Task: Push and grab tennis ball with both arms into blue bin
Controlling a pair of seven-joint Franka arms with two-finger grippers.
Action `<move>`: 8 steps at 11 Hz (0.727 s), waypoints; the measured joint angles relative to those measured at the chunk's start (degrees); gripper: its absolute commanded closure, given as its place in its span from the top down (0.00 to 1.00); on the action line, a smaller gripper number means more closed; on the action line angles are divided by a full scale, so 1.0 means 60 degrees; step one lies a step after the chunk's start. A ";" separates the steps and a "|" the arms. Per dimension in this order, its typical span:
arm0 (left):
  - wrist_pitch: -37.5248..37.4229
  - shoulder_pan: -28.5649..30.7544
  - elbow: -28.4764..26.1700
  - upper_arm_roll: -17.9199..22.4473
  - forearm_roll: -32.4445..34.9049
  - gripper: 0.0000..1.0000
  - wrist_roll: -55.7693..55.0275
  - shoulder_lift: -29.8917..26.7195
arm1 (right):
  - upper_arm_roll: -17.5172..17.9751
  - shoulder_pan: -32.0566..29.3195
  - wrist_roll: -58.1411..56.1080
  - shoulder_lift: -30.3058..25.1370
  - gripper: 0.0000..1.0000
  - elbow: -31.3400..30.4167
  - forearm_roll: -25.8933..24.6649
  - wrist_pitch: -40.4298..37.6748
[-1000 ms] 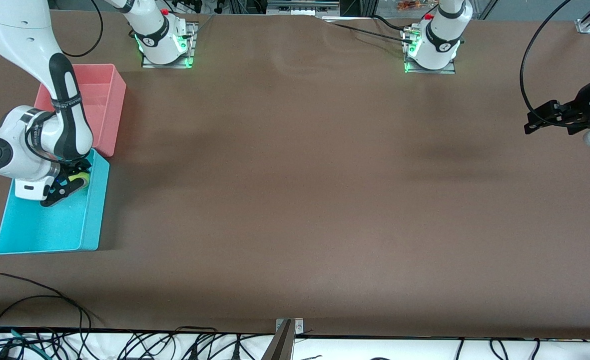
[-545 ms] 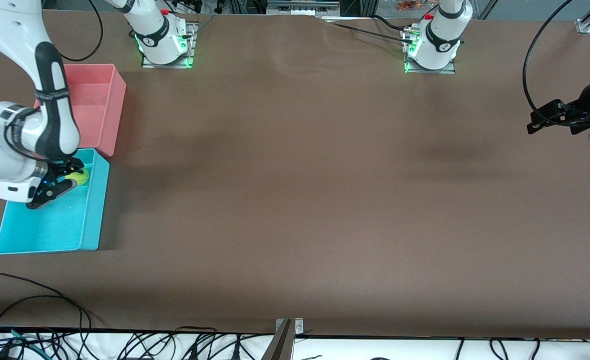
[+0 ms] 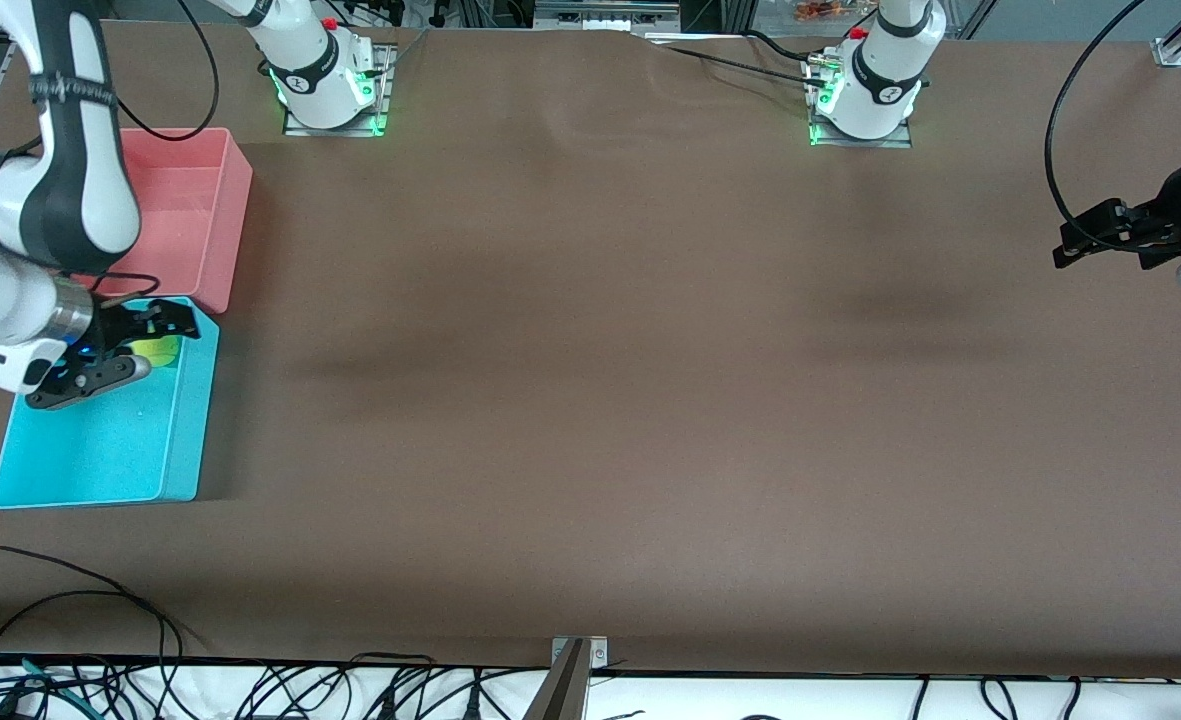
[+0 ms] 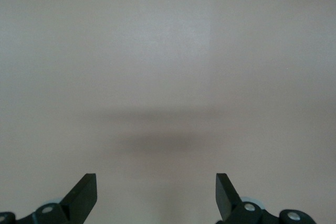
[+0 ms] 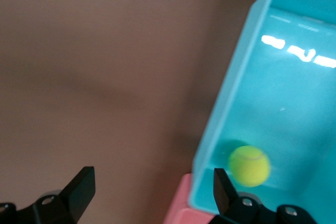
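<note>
Brown table; tennis ball in blue bin.

yellow-green tennis ball lies inside the open cyan blue bin.

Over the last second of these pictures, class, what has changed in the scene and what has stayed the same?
The right gripper has lifted away from the tennis ball, drawing back toward the right arm's end of the table, jaws open. The ball lies loose in the blue bin. The left gripper waits open, shifted only slightly; the pink bin and blue bin have not moved.
</note>
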 measured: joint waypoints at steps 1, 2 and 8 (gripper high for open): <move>0.0000 0.0000 0.0002 -0.0002 0.0000 1.00 0.0000 0.0001 | 0.0466 0.0036 0.1165 -0.0374 1.00 0.0019 -0.0113 -0.0479; 0.0000 0.0000 0.0003 -0.0001 0.0000 1.00 0.0000 0.0003 | 0.0962 0.0025 0.2034 -0.0777 1.00 0.0044 -0.0521 -0.0862; 0.0031 0.0001 0.0047 -0.0007 -0.0003 1.00 0.0000 0.0023 | 0.3763 -0.1895 0.4403 -0.3214 1.00 0.1204 -0.1512 -0.3736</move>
